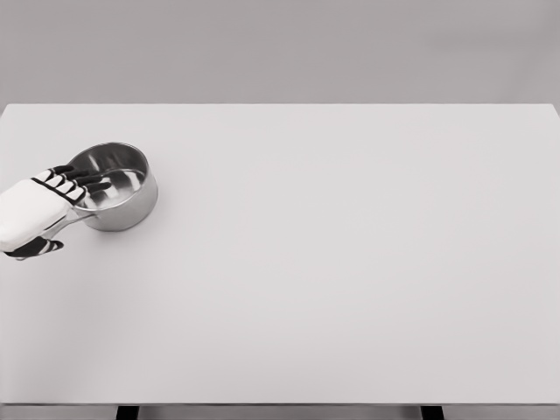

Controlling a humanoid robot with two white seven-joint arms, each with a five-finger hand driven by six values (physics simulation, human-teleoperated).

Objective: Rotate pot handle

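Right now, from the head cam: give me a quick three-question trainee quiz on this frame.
1. True or false: the pot sits at the table's right edge.
2. Which hand is at the pot? A) left hand B) right C) both
3. Fill in: the hand's fingers reach over the pot's ____.

Key: 1 false, it stands at the far left. 2 A, the right hand is out of view. 3 rim.

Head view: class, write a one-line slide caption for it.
Left robot hand rests over the handle of a steel pot at the white table's left side.
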